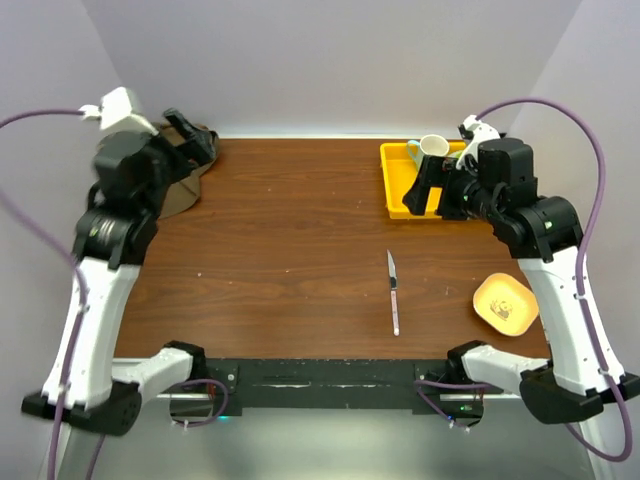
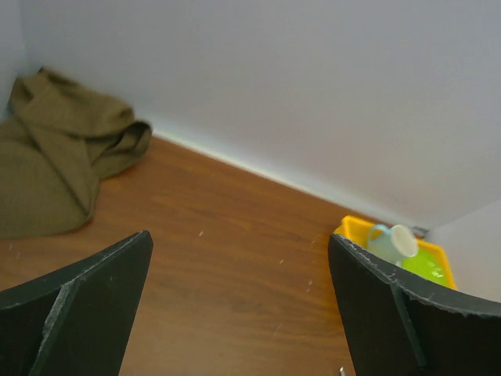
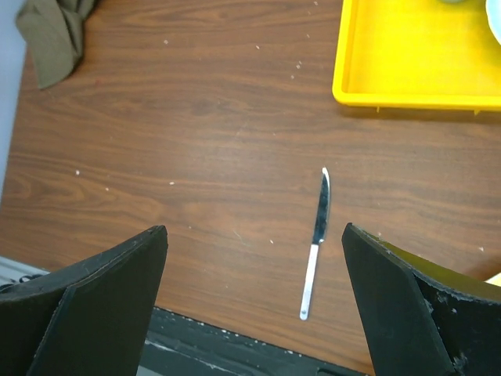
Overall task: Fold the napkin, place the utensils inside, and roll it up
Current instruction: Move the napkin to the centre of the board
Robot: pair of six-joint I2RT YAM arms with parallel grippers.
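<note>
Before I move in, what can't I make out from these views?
Top external: napkin mostly hidden behind the left arm.
Left wrist: napkin cut off by the left edge.
Right wrist: yellow tray cut off by top and right edges, its contents nearly all out of frame.

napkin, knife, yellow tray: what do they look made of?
Napkin: soft matte fabric, olive-brown; it slumps in loose folds.
Knife: metal, probably steel; the blade reflects darkly, the handle is paler, finish unclear.
Yellow tray: likely moulded plastic; uniform colour, smooth surface, raised rim.
</note>
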